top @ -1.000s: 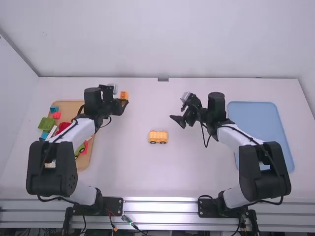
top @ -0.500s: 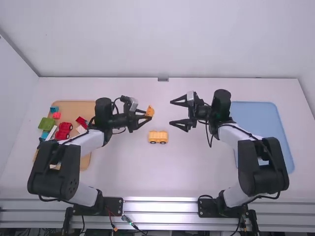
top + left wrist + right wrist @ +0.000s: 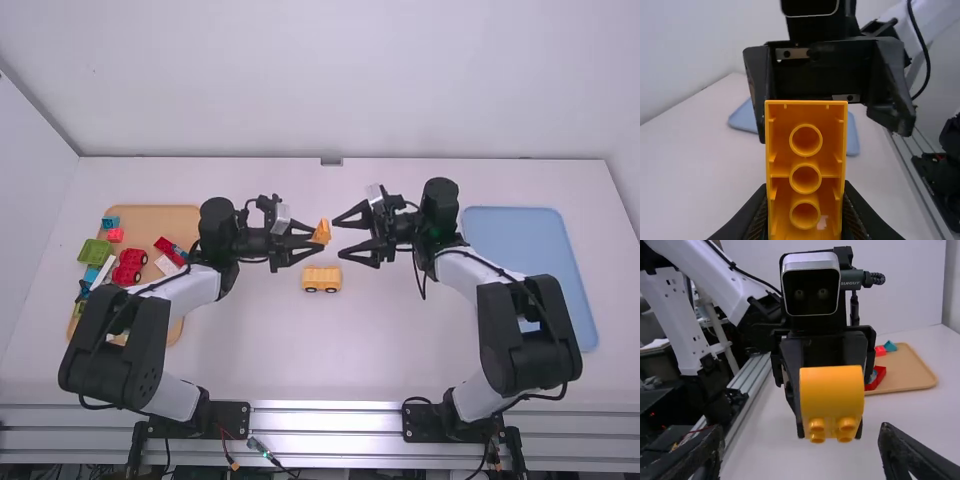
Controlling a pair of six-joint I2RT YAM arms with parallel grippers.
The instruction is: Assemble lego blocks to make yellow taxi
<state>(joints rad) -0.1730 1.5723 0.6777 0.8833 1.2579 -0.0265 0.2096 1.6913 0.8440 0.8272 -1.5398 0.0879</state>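
Observation:
My left gripper (image 3: 308, 241), left of centre above the table, is shut on a yellow-orange block (image 3: 321, 232). In the left wrist view the left gripper (image 3: 805, 220) pinches that block (image 3: 806, 150), its hollow underside with round tubes showing. The right gripper (image 3: 352, 238) faces it from the right, fingers spread with nothing between them. In the right wrist view the right gripper (image 3: 800, 455) stands open, and the block (image 3: 832, 397) hangs ahead with studs pointing down. A yellow wheeled base (image 3: 321, 279) rests on the table just nearer the camera than the held block.
A tan tray (image 3: 180, 218) at the left holds several red, green, teal and white blocks, including a red car (image 3: 129, 266). On the right lies a blue tray (image 3: 520, 235), partly beneath the right arm. White table surface (image 3: 330, 360) spreads in front of the wheeled base.
The left gripper has swung in from the far left with the block, turning to point right toward the centre. The right gripper has turned, showing its fingers spread, and has shifted slightly left.

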